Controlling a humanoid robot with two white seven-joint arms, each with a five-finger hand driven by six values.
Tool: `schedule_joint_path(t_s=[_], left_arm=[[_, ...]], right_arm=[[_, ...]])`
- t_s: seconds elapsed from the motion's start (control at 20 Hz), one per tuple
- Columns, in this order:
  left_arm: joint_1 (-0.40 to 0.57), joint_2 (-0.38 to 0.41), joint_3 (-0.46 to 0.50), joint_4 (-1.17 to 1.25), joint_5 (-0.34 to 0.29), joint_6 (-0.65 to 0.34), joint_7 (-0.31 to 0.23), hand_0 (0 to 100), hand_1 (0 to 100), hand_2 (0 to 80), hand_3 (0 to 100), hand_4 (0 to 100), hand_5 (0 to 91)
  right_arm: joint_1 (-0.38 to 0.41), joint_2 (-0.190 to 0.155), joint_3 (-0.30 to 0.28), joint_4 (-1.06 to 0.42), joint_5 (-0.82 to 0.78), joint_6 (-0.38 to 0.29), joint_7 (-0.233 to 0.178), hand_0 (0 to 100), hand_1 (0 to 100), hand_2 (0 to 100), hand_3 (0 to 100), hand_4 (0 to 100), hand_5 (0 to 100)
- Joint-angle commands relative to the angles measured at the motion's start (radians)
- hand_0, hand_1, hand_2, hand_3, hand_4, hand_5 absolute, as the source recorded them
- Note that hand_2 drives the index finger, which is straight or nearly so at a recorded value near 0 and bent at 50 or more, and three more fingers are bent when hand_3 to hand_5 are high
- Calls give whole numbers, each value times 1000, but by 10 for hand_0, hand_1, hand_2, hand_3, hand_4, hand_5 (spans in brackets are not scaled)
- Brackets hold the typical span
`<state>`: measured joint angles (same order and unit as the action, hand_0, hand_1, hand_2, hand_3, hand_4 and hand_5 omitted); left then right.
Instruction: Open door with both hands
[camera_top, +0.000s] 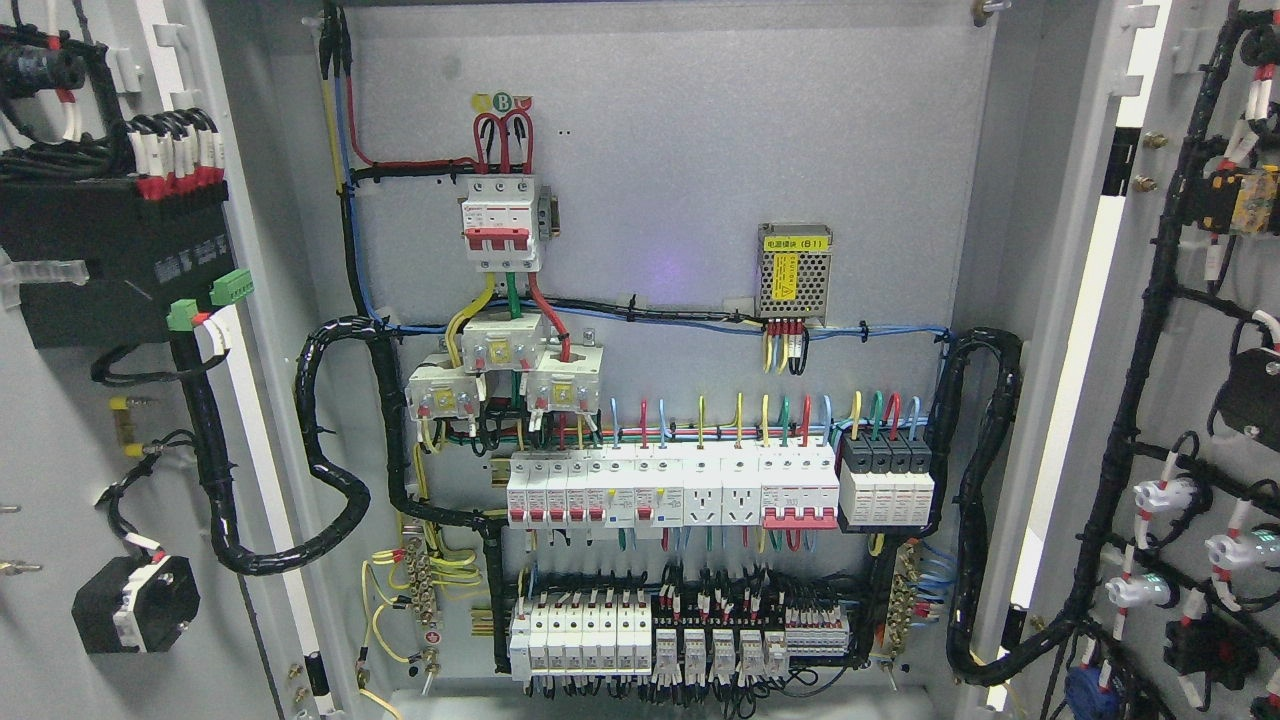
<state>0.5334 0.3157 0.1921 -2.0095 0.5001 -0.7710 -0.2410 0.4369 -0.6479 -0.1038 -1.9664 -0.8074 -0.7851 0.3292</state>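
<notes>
A grey electrical cabinet stands with both doors swung open. The left door (60, 420) shows its inner face at the picture's left, with a black module and wire bundles on it. The right door (1190, 330) shows its inner face at the right, with black cable looms and indicator lamps. Between them the back panel (680, 180) is fully exposed. Neither of my hands nor any arm shows in the head view.
On the back panel sit a red-and-white main breaker (500, 222), a small power supply (795, 270), a row of white breakers and sockets (670, 488) and lower terminal rows (680, 635). Thick black cable looms (335, 450) hang from the panel to each door.
</notes>
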Motion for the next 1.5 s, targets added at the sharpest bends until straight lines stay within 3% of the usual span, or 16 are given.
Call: schedule_joint_path(t_s=[0.0, 0.2, 0.75, 1.45], left_arm=[[5, 29, 105, 38, 47, -438, 0, 0, 0, 0, 0, 30, 0], [0, 33, 138, 86, 64, -416, -1, 0, 0, 0, 0, 30, 0], [-45, 65, 211, 161, 139, -260, -1, 0, 0, 0, 0, 30, 0], [-133, 117, 267, 288, 184, -77, -1, 0, 0, 0, 0, 30, 0]], right_arm=[[0, -26, -11, 24, -15, -160, -6, 107, 0, 0, 0, 0, 0], [2, -24, -46, 31, -16, -164, -6, 107, 0, 0, 0, 0, 0], [5, -22, -79, 76, -30, -166, -6, 107, 0, 0, 0, 0, 0], [6, -27, -120, 116, -73, -164, -6, 107, 0, 0, 0, 0, 0]])
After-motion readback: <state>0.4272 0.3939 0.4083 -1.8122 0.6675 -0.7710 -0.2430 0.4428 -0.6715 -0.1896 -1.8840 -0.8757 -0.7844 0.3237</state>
